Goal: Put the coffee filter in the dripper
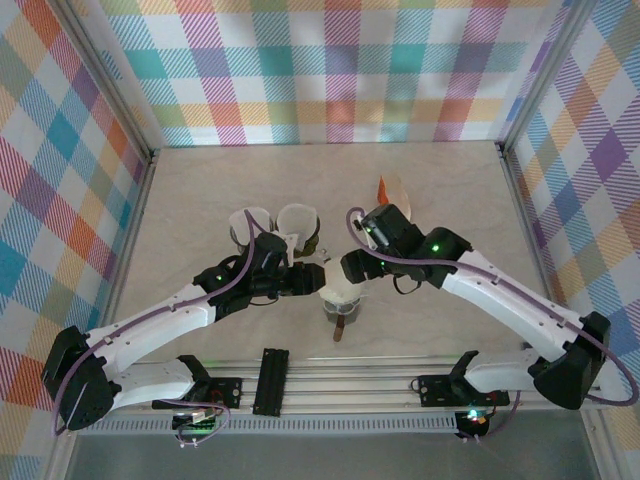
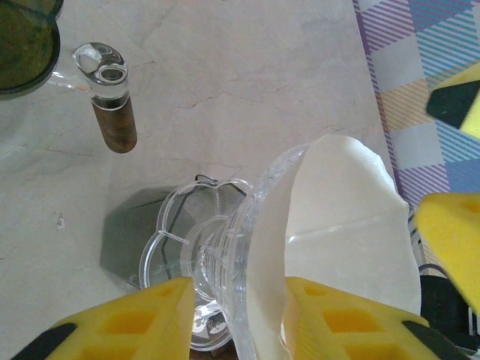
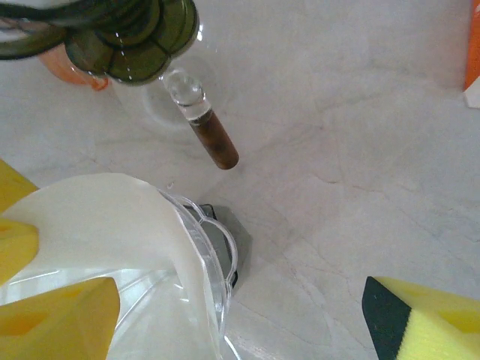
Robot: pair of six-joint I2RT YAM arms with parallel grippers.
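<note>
The clear plastic dripper (image 2: 187, 232) has the white paper coffee filter (image 2: 345, 225) lying inside its cone, the paper standing above the rim. My left gripper (image 2: 236, 300) straddles the dripper's wall and the filter. One finger rests against the paper, while a small gap shows between the other finger and the wall, so the jaws stand slightly open. From the other side, my right gripper (image 3: 240, 330) is wide open, with the dripper's rim (image 3: 214, 247) and the filter (image 3: 97, 217) near its left finger. From above, both grippers (image 1: 318, 280) (image 1: 350, 272) meet at the dripper (image 1: 338, 292).
A dark green glass vessel (image 3: 127, 37) with a glass-and-wood handle (image 3: 206, 127) stands just beyond the dripper, away from the arm bases (image 1: 342, 315). Two round white-lined holders (image 1: 250, 222) (image 1: 297, 220) sit behind my left gripper. An orange-edged white piece (image 1: 393, 190) lies farther back.
</note>
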